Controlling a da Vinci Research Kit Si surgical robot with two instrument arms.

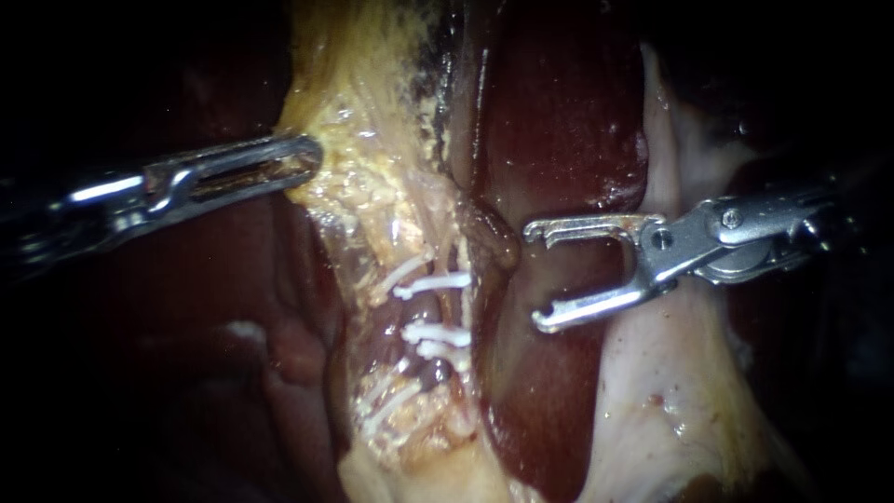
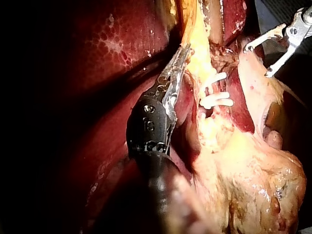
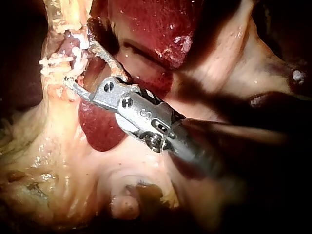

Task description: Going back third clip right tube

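Several white clips (image 1: 436,283) cross the thin tubes in the dissected yellow tissue (image 1: 372,186) at mid-view; two more clips (image 1: 434,333) sit just below. I cannot tell for sure which tube each clip sits on. My right instrument (image 1: 535,277) hangs to the right of the clips, over dark liver, with its jaws wide open and empty. My left instrument (image 1: 303,160) has its slotted jaws shut on the yellow tissue's left edge. The left wrist view shows those jaws (image 2: 181,54) along the tissue and the clips (image 2: 217,101) beside them. The right wrist view shows the open jaws (image 3: 79,63) close to the clips (image 3: 53,62).
Dark red liver (image 1: 559,112) lies behind and right of the tubes. Pale glistening tissue (image 1: 670,373) fills the lower right under my right instrument. The far left is dark.
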